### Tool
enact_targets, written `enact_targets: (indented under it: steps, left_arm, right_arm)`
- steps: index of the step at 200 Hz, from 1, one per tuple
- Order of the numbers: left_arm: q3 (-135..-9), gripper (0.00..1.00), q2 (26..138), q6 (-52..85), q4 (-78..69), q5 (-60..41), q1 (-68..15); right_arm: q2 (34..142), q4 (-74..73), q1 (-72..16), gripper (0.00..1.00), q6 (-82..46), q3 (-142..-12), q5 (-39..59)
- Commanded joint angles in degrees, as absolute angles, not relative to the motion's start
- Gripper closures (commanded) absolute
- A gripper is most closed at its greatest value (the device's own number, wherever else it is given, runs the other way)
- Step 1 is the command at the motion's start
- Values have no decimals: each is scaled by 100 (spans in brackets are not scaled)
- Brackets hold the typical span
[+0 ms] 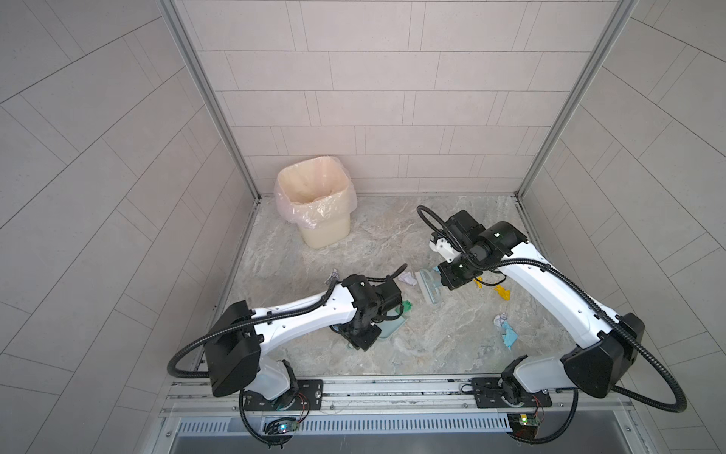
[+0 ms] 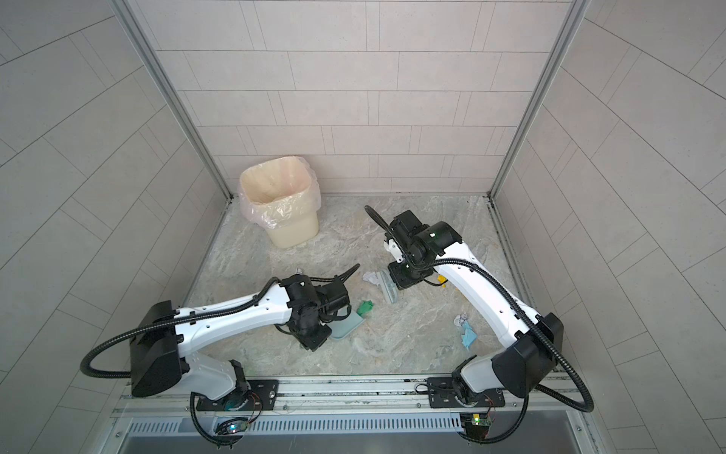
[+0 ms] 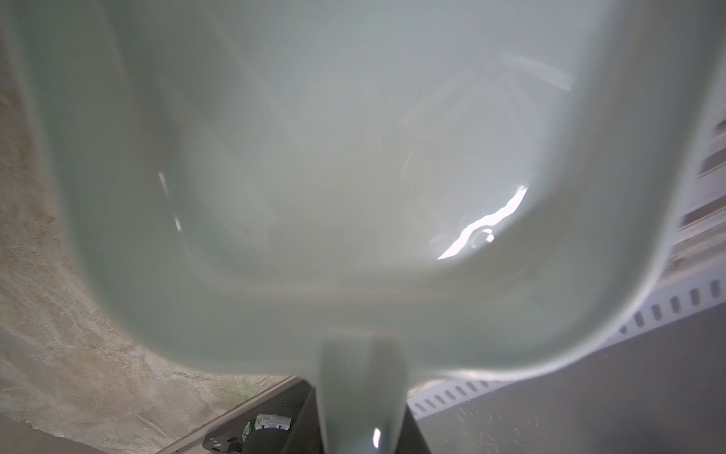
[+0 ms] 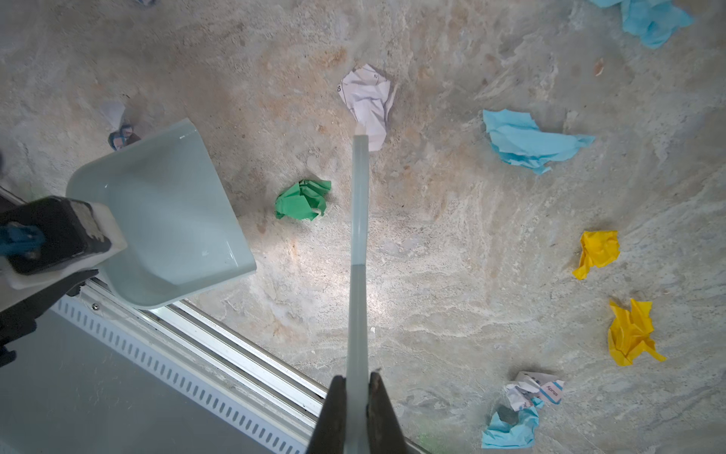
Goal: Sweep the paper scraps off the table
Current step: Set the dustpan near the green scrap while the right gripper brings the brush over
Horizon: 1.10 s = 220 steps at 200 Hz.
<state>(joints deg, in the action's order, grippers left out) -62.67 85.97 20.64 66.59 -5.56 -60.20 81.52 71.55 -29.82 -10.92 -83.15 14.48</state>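
Dustpan [image 4: 169, 220] handle sits pinched in the left claw [image 3: 361, 412]. Right claw [image 4: 357, 383] clamps the brush [image 4: 359, 220] near it, green scrap [image 4: 302, 198] between.

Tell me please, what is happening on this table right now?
Two robot arms are sweeping up paper. The left gripper holds a pale blue dustpan by its handle, and the dustpan looks empty. The right gripper is shut on a brush, whose far end is right beside a white scrap. A green scrap, yellow scraps and light blue scraps lie scattered on the table. A lined bin stands in the far corner.
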Motion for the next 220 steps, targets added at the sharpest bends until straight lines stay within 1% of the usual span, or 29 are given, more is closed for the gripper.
enact_targets:
  steps: [1,55,105,173,220]
  left_arm:
    - [-6150,100,8755,2368,6462,-222,-6165]
    - [-5690,100,8747,2511,5924,-173,-6201]
    - [-5407,100,8648,2620,5804,-200,-6310]
    - [-5365,100,8762,2372,5461,-62,-6359]
    - [-5329,100,8859,2239,5338,-198,-6351]
  right_arm:
    - [8254,7498,-3052,100,-997,-8472,1297]
    - [8701,7622,-3201,100,-996,-8711,1348]
    - [9307,8060,-3340,100,-788,-9114,1416]
    - [9497,8083,-3432,100,-822,-9204,1345]
    - [9736,8165,-3429,100,-738,-9401,1332]
